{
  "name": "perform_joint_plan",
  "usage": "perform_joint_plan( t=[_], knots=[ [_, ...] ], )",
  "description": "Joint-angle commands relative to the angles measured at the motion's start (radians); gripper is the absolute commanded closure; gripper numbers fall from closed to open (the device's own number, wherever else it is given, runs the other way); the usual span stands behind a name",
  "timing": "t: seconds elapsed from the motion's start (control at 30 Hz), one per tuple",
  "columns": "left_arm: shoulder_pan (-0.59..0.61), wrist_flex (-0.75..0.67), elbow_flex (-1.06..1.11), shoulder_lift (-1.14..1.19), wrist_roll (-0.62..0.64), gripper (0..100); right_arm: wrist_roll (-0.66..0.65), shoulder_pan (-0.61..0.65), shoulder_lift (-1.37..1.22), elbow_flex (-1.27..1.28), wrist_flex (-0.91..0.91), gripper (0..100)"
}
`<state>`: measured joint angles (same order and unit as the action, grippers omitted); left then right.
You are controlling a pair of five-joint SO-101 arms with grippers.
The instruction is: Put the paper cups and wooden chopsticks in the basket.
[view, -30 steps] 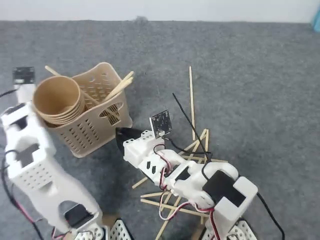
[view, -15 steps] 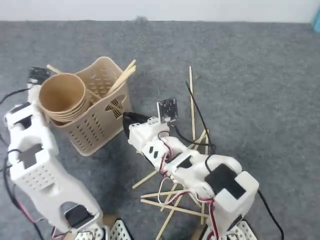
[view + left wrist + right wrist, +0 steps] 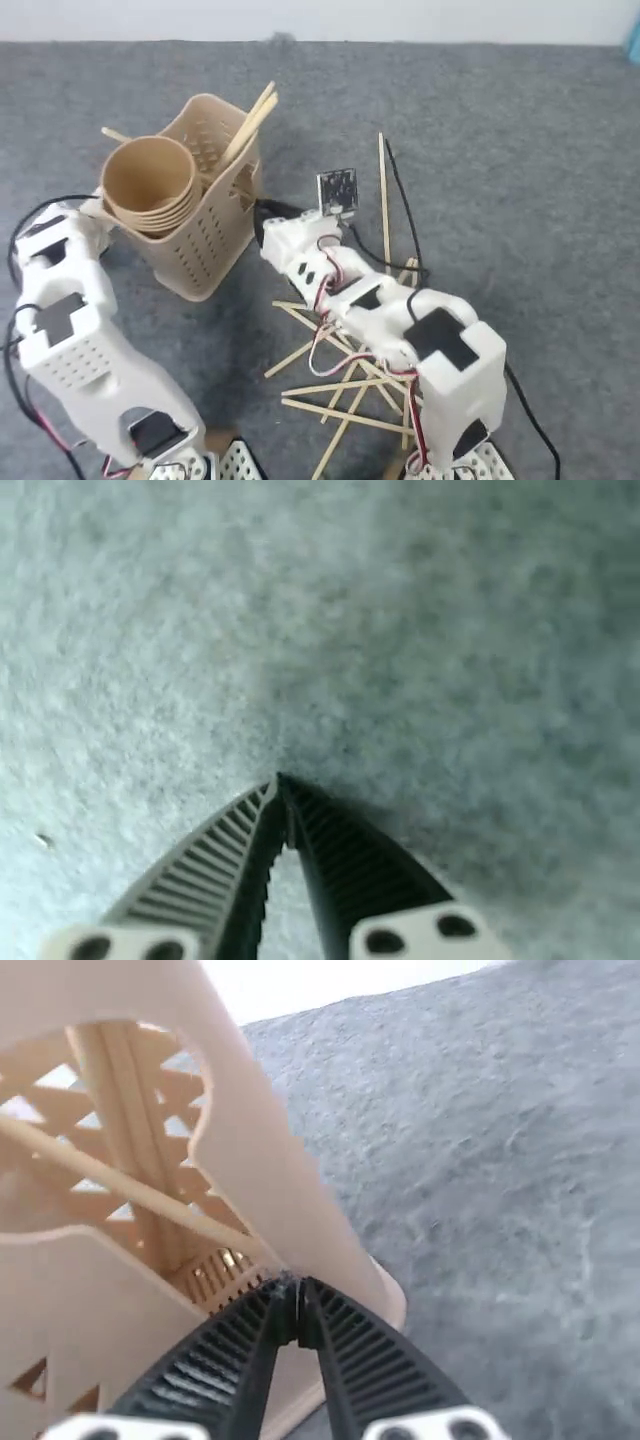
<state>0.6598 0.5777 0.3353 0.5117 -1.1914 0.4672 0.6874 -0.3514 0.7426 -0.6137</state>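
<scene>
A beige slotted basket stands at the left of the grey carpet, holding a stack of brown paper cups and a few wooden chopsticks that lean out over its far rim. My right gripper is shut, its tips pressed against the basket's right wall; through the cut-out handle I see a chopstick inside. Several loose chopsticks lie crossed on the carpet under the right arm. My left gripper is shut with nothing in it, tips close to bare carpet beside the basket's left side.
One long chopstick lies apart, pointing toward the far edge. The left arm's white body stands close against the basket's left. A black cable runs over the carpet right of the right arm. Open carpet stretches to the far right.
The basket with its cups has slid away from the near edge and turned, with the right gripper staying at its wall. The left arm has followed along its other side.
</scene>
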Motion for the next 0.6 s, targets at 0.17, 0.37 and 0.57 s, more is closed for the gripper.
perform_joint_plan(
  t=[0.17, 0.37, 0.57],
  knots=[
    [0.020, 0.011, 0.122, 0.043, -0.239, 99, 0.005, -0.071, 0.030, -0.044, 0.018, 99.1],
    [0.020, -0.018, 0.127, 0.046, -0.219, 99, 0.005, 0.002, 0.214, 0.132, 0.021, 99.1],
    [0.020, -0.023, 0.127, 0.038, 0.135, 99, 0.005, 0.122, 0.346, 0.273, 0.021, 99.1]
  ],
)
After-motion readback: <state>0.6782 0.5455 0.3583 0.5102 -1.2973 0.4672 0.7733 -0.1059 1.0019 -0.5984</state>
